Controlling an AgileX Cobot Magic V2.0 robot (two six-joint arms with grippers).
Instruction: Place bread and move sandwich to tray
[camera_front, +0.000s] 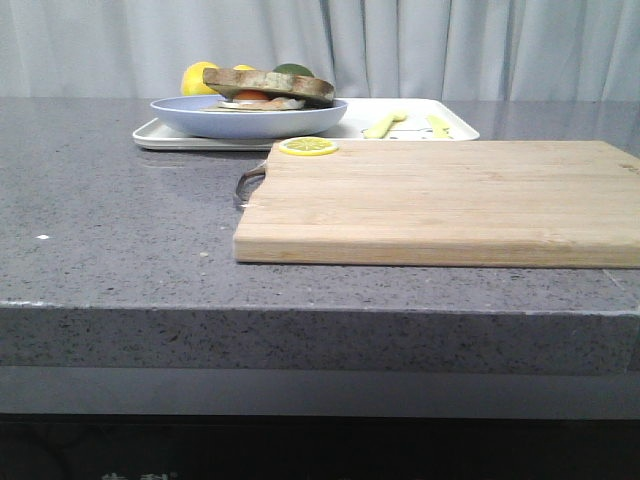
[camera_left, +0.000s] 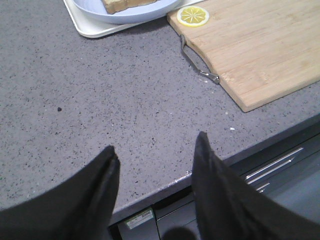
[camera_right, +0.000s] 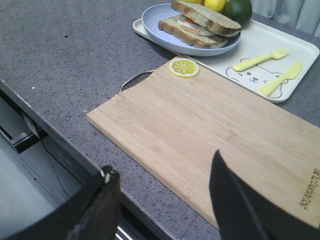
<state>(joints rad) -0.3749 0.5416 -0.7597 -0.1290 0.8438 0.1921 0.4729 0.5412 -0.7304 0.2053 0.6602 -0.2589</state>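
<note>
One sandwich (camera_right: 202, 22) on tray (camera_right: 300, 49) (one lemon slice (camera_right: 184, 67) nearby).

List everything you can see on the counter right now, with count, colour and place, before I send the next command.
sandwich: 1, brown-crusted slices with white egg and orange filling, on the plate
plate: 1, pale blue, on the tray's left end
tray: 1, white, behind the cutting board
fork: 1, yellow, on the tray
knife: 1, yellow, on the tray beside the fork
lemon: 2, yellow, behind the sandwich
green fruit: 1, dark green, beside the lemons
lemon slice: 1, yellow, on the board's far left corner
cutting board: 1, light wood, metal handle, front right
counter: 1, grey speckled
left gripper: open, empty, over the counter edge
right gripper: open, empty, over the board's near edge
</note>
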